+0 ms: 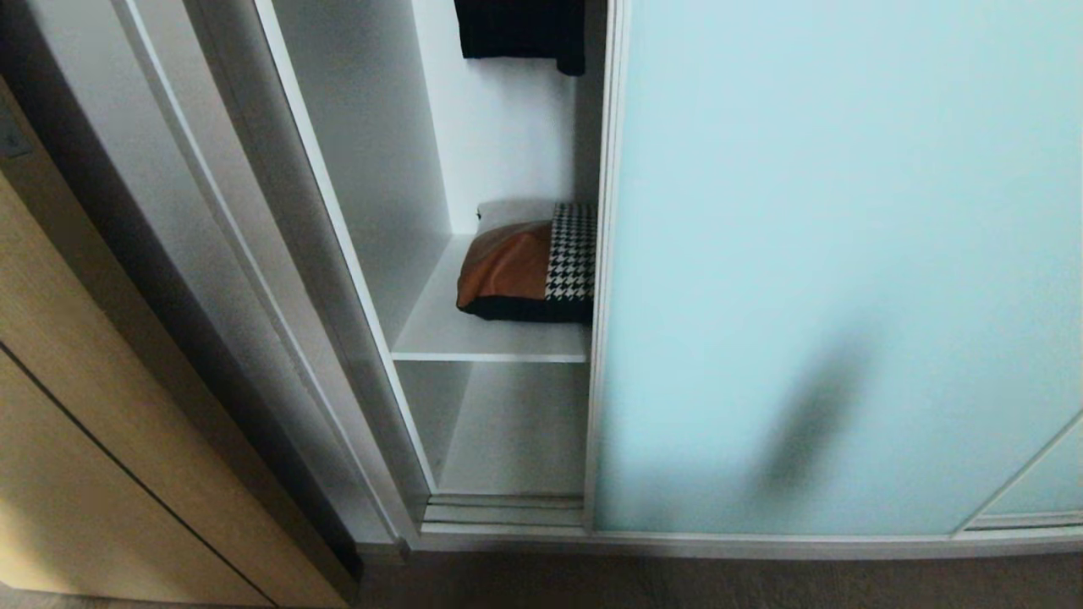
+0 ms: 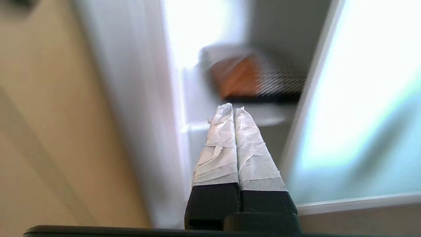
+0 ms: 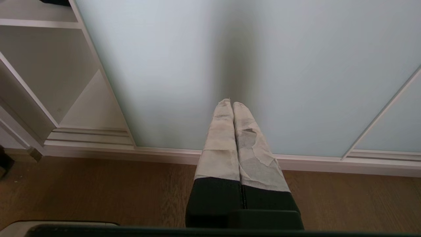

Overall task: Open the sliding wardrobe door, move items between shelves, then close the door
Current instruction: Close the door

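The door stood only partly slid aside, a narrow gap showing at its left edge, so the opening step looked barely begun or half done. Through that gap the cushion lay on the upper shelf, its houndstooth end tucked behind the door's frame; the lower shelf below it sat bare. By my read, the cushion's move and the closing were both left to do. Neither arm appeared in the head view. The left wrist view alone showed the left gripper, taped fingers pressed together and holding nothing, aimed at the gap just left of the door, with the cushion ahead. The right wrist view alone showed the right gripper, likewise closed and empty, low before the door, over the wooden floor. Only the head view caught the black garment hanging above the cushion.
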Controlling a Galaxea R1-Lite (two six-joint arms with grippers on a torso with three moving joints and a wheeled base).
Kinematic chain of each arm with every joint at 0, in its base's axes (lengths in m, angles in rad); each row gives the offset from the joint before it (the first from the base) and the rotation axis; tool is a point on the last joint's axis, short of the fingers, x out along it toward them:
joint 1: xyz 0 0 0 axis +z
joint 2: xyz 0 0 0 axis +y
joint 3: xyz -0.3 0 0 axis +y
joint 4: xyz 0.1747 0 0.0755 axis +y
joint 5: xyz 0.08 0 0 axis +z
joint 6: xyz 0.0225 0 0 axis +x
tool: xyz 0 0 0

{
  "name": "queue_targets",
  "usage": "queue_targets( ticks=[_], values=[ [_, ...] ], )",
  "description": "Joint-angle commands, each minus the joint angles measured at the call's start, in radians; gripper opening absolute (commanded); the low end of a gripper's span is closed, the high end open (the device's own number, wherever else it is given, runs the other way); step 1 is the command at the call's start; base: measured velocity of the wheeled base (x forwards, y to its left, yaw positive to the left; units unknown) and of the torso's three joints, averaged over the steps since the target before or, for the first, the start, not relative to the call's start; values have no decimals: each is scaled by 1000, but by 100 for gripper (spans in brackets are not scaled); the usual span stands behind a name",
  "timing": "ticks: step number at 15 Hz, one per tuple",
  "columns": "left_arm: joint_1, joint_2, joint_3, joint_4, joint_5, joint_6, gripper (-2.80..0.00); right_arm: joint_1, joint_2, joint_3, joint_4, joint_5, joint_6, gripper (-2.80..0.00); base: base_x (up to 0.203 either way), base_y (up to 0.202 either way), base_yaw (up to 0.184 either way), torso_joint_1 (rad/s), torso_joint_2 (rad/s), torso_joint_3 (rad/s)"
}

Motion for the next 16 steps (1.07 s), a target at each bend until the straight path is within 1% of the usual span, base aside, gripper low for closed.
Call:
queue_targets(
  ticks=[1, 4, 5, 6, 8, 10, 12, 13, 14, 16],
  values=[
    [-3, 320, -193, 4, -125, -16, -280, 0, 3, 0, -1, 0, 0, -280, 0, 0, 0, 0, 0, 0],
    [-23, 555, -371, 10, -444, -41, -280, 0, 2, 0, -1, 0, 0, -280, 0, 0, 0, 0, 0, 0],
    [-38, 621, -414, 9, -512, -47, -280, 0, 2, 0, -1, 0, 0, -280, 0, 0, 0, 0, 0, 0],
    [-61, 688, -460, 8, -555, -54, -280, 0, 2, 0, -1, 0, 0, -280, 0, 0, 0, 0, 0, 0],
    [-119, 806, -540, 7, -591, -73, -280, 0, 3, 0, -1, 0, 0, -280, 0, 0, 0, 0, 0, 0],
    [-218, 900, -596, 6, -588, -83, -280, 0, 3, 0, -1, 0, 0, -280, 0, 0, 0, 0, 0, 0],
    [-301, 977, -636, 5, -537, -86, -280, 0, 3, 0, -1, 0, 0, -280, 0, 0, 0, 0, 0, 0],
    [-334, 1007, -652, 4, -503, -85, -280, 0, 3, -1, -1, 0, 0, -280, 0, 0, 0, 0, 0, 0],
    [-356, 1019, -660, 3, -484, -87, -280, 0, 2, 0, -1, 0, 0, -280, 0, 0, 0, 0, 0, 0],
    [-407, 1018, -652, 0, -479, -93, -280, 0, 1, 0, -1, 0, 0, -280, 0, 0, 0, 0, 0, 0]
  ],
)
